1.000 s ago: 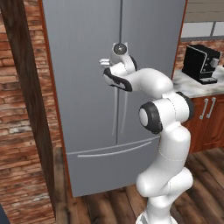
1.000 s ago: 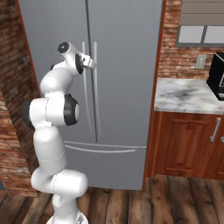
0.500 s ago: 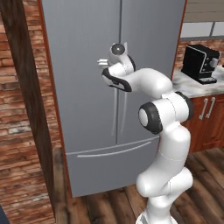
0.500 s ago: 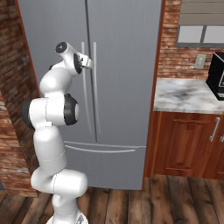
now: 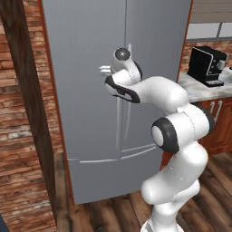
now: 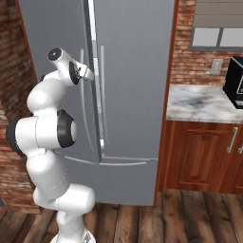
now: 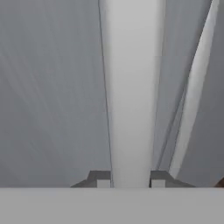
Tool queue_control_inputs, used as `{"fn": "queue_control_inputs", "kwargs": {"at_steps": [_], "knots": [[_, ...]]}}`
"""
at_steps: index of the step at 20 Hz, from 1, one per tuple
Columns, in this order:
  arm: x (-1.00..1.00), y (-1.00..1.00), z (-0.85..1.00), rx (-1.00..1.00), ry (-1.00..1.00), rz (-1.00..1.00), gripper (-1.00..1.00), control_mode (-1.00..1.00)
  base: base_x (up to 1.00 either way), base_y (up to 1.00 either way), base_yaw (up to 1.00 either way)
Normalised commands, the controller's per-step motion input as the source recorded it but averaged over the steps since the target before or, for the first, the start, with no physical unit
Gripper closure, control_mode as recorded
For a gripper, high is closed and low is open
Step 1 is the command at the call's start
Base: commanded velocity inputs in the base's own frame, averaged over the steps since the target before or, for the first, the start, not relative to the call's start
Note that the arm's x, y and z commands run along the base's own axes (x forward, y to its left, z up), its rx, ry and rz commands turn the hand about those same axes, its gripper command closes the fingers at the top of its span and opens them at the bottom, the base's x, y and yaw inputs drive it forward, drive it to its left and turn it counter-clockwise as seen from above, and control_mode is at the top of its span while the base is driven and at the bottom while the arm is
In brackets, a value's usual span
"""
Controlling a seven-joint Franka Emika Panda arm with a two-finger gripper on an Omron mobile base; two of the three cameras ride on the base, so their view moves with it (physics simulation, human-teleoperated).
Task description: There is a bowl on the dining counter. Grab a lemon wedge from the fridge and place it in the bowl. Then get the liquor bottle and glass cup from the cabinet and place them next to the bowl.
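Fridge (image 5: pixel 86 90) stands tall and grey between a brick wall (image 5: pixel 18 118) and a wooden base cabinet (image 6: pixel 204 156), and its left upper door is ajar, the right one shut. In the right base view the edge of the left door stands slightly forward of the right one. The gripper (image 7: pixel 129 179) is at the left door handle (image 7: pixel 131 87), about at the middle height of the upper doors. In the hand view the pale vertical bar of this handle passes exactly between the two dark fingertips (image 7: pixel 99 178), and each tip lies against one side of it, so the pincer is closed on the handle. The second handle (image 7: pixel 197 83) runs just beside it, to the right in that view. On the marble counter (image 6: pixel 199 102) to the right of the fridge, a black coffee machine (image 5: pixel 206 65) stands well apart from the arm.
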Motion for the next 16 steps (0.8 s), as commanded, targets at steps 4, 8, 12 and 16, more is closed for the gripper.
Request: {"fn": "queue_control_inputs", "kwargs": {"at_steps": [4, 8, 12, 16], "knots": [[-1.00, 0.49, 0.20, 0.06, 0.00, 0.00, 1.00, -1.00, 0.00, 0.00, 0.00], [-1.00, 0.63, 0.22, 0.04, 0.00, 0.00, 1.00, -1.00, 0.00, 0.00, 0.00], [-1.00, 0.77, 0.23, 0.05, 0.00, 0.03, 1.00, -1.00, 0.00, 0.00, 0.00], [-0.96, 0.90, 0.22, 0.05, 0.00, 0.06, 1.00, -1.00, 0.00, 0.00, 0.00]]}}
